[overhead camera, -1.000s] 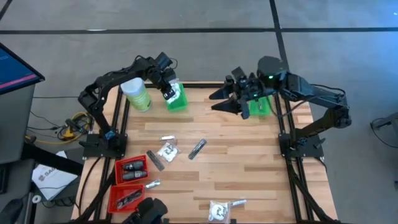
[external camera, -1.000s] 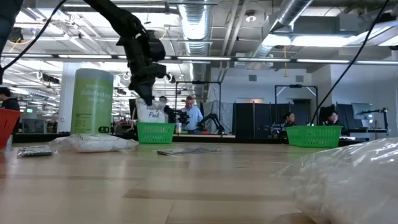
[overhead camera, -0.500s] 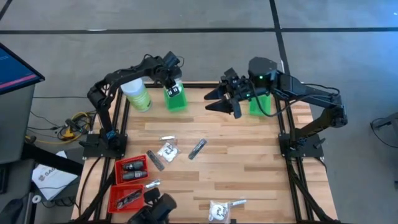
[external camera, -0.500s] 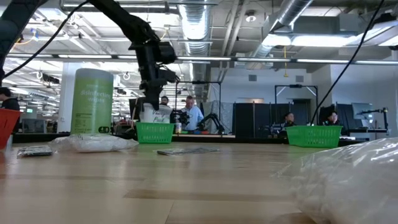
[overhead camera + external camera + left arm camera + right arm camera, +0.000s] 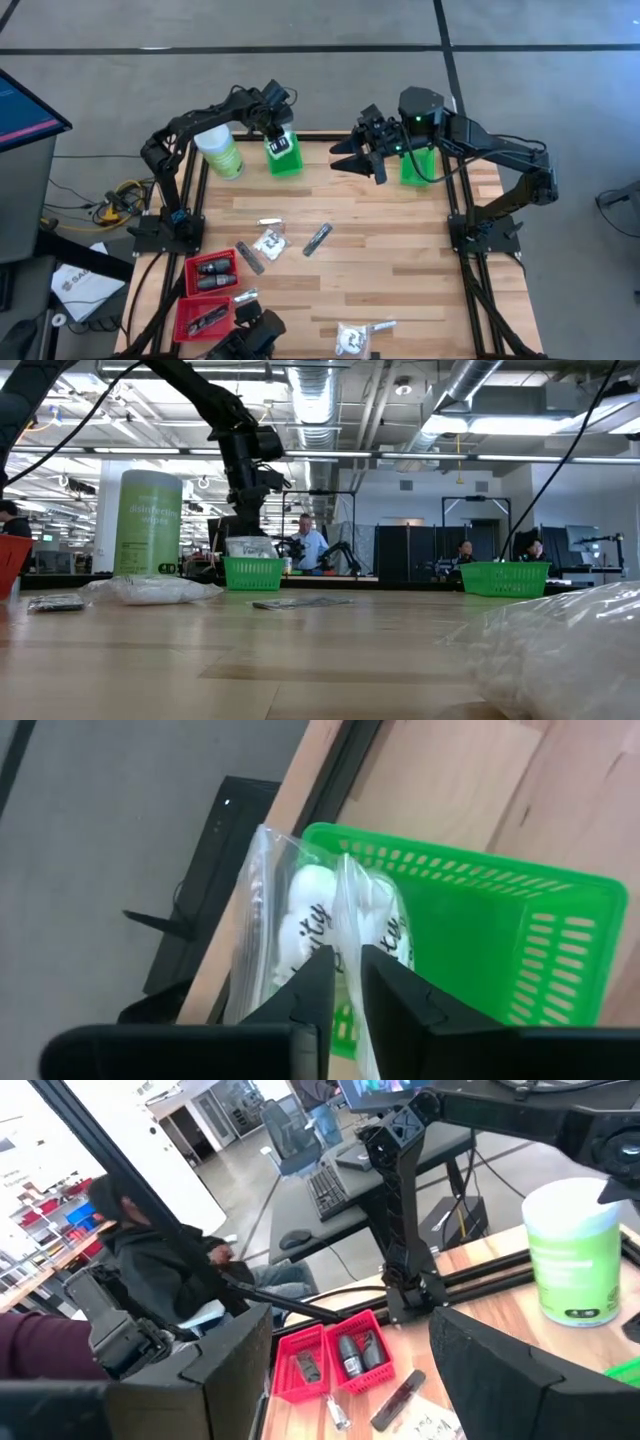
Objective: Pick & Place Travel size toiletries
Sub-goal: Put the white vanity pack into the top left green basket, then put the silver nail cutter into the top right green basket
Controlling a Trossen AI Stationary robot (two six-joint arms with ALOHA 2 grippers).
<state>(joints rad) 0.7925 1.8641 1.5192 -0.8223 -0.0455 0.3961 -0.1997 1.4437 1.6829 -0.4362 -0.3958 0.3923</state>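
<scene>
A white crinkly packet with black print (image 5: 310,920) stands in the left green basket (image 5: 284,162) at the table's far edge, its top above the rim (image 5: 250,547). My left gripper (image 5: 346,970) hangs just over it, pointing steeply down, fingers a narrow gap apart. My right gripper (image 5: 347,158) is open and raised beside the right green basket (image 5: 418,168), with nothing between its fingers (image 5: 350,1380). More toiletries lie mid-table: a white packet (image 5: 268,243), a silvery sachet (image 5: 317,238) and a dark stick (image 5: 250,258). My left gripper comes at the packet from above, one fingertip (image 5: 318,982) on either side of its upper part (image 5: 345,925). The packet rests in the basket, roughly upright. I cannot tell whether the fingertips touch it.
A tall light-green canister (image 5: 220,152) stands left of the left basket. Two red baskets (image 5: 212,272) with dark pieces sit at the near left. Another white packet (image 5: 352,338) lies at the near edge. People sit in the room behind (image 5: 305,545).
My left gripper has carried the packet toward the table's far edge, over the left green basket, rolling its wrist a little. The packet, which hung below the fingers, has sunk and now sits in the basket.
</scene>
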